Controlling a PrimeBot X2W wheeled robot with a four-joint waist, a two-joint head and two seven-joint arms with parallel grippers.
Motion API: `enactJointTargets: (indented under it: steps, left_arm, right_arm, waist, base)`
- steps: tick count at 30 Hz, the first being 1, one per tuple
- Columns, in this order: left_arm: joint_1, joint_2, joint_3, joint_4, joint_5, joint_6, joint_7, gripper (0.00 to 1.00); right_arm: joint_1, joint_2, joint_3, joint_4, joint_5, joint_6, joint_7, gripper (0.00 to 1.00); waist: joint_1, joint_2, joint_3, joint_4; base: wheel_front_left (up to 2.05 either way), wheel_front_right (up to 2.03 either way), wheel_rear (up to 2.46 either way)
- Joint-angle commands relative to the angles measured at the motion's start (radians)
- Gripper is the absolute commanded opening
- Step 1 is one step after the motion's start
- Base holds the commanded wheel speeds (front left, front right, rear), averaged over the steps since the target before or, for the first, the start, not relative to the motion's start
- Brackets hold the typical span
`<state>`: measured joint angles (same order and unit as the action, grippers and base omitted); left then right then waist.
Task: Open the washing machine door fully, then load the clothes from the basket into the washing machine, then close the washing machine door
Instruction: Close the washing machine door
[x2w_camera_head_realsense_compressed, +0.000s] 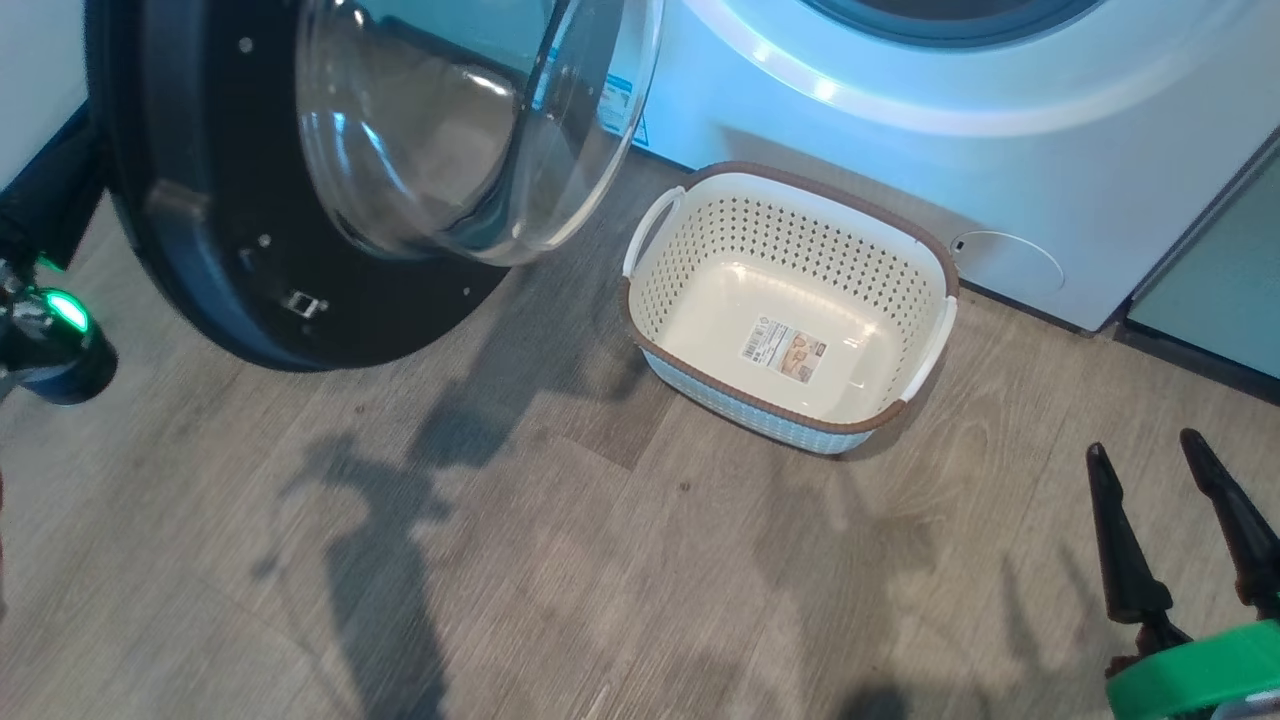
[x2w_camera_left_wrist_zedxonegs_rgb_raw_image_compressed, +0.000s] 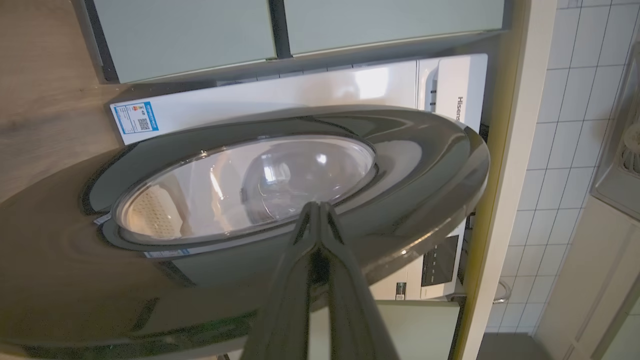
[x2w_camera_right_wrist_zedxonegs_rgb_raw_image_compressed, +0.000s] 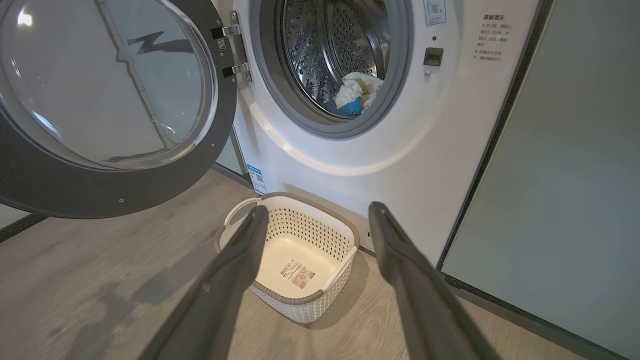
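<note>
Wood floor (x2w_camera_head_realsense_compressed: 600, 560) runs open across the lower centre. Door (x2w_camera_head_realsense_compressed: 200, 250) hangs wide at upper left, edge near the basket (x2w_camera_head_realsense_compressed: 760, 405) just before the washer (x2w_camera_right_wrist_zedxonegs_rgb_raw_image_compressed: 400, 150). Clothes (x2w_camera_right_wrist_zedxonegs_rgb_raw_image_compressed: 355, 92) in drum. Left gripper (x2w_camera_left_wrist_zedxonegs_rgb_raw_image_compressed: 315, 206) pinched closed at the door rim; right gripper (x2w_camera_head_realsense_compressed: 1143, 445) spread wide, holding nothing, lower right.

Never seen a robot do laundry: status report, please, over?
Left hand shut, at the open washing machine door's outer face. Right hand open, holding nothing. Clothes in the drum; basket empty, on the floor before the washing machine.
</note>
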<state>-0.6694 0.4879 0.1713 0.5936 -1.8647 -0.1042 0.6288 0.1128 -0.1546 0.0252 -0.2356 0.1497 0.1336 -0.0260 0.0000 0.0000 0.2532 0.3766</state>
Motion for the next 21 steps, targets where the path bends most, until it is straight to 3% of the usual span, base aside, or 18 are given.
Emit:
enactJointTargets:
  steps: [1,21]
  left_arm:
    - [-0.009,0.051,0.025,-0.043,-0.006,-0.011,0.016,0.0]
    - [0.097,0.0,-0.029,-0.252,0.004,-0.025,0.165,0.0]
  right_arm:
    - [-0.031,-0.015,0.019,-0.028,0.0,-0.003,-0.004,1.0]
    - [-0.029,0.018,0.033,-0.001,0.002,-0.003,-0.034,1.0]
  waist:
    - [0.0,0.0,-0.002,-0.001]
    - [0.0,0.0,-0.031,-0.052]
  base:
    - [0.0,0.0,0.0]
    - [0.0,0.0,0.0]
